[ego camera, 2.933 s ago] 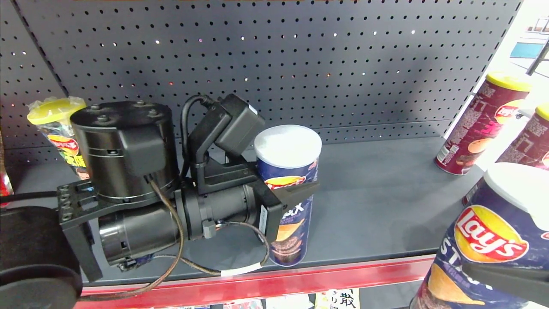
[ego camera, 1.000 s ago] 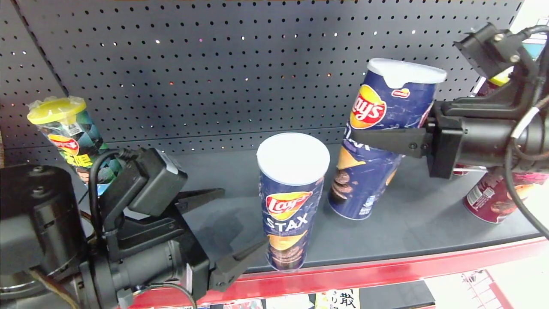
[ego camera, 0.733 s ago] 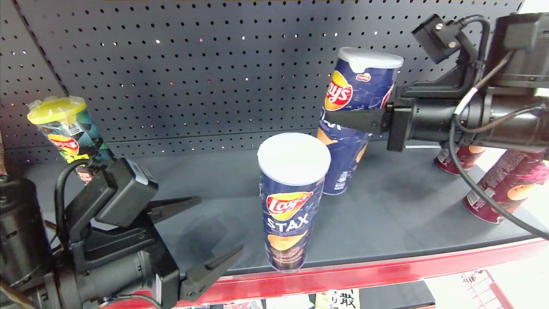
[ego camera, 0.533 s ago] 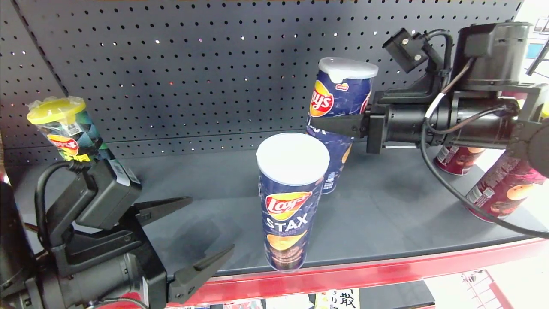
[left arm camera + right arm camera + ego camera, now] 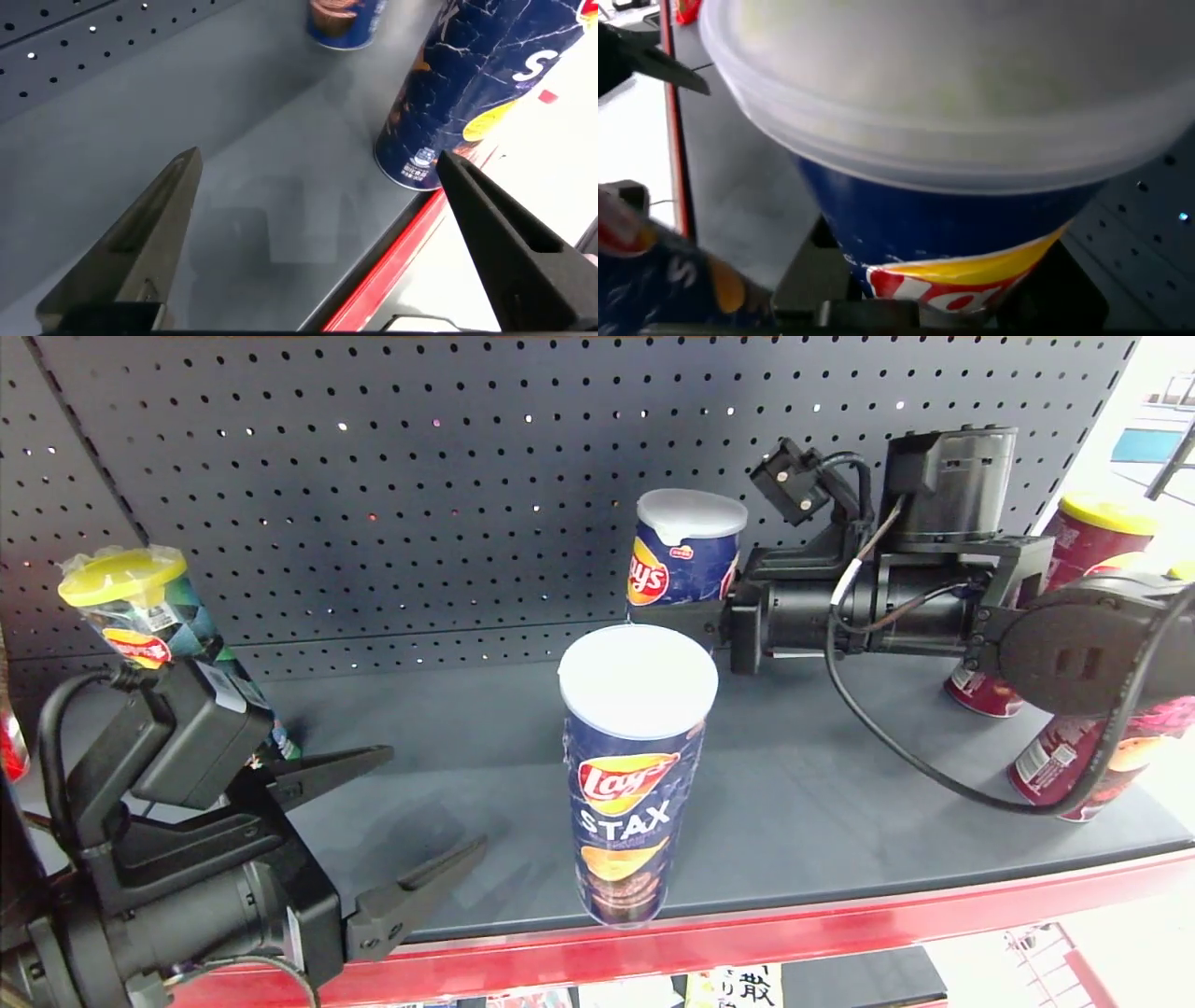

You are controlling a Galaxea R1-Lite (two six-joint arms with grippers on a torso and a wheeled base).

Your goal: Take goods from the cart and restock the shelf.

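A blue chip can with a white lid (image 5: 635, 775) stands upright near the front edge of the grey shelf (image 5: 840, 803); it also shows in the left wrist view (image 5: 476, 84). Behind it, close to the pegboard, my right gripper (image 5: 695, 616) is shut on a second blue chip can (image 5: 686, 560), whose base is hidden by the front can. That can's lid looms large in the right wrist view (image 5: 952, 112). My left gripper (image 5: 434, 798) hangs open at the shelf's front left, apart from the front can, with nothing between its fingers (image 5: 140, 252).
A yellow-lidded can in green wrap (image 5: 140, 607) stands at the back left. Maroon cans with yellow lids (image 5: 1092, 551) stand at the right end behind my right arm. A pegboard wall (image 5: 467, 476) closes the back. A red strip (image 5: 747, 933) marks the shelf's front edge.
My right arm has carried the second blue can in from the right and back toward the pegboard, behind the front can. My left gripper let go of the front can, opened and drew back left.
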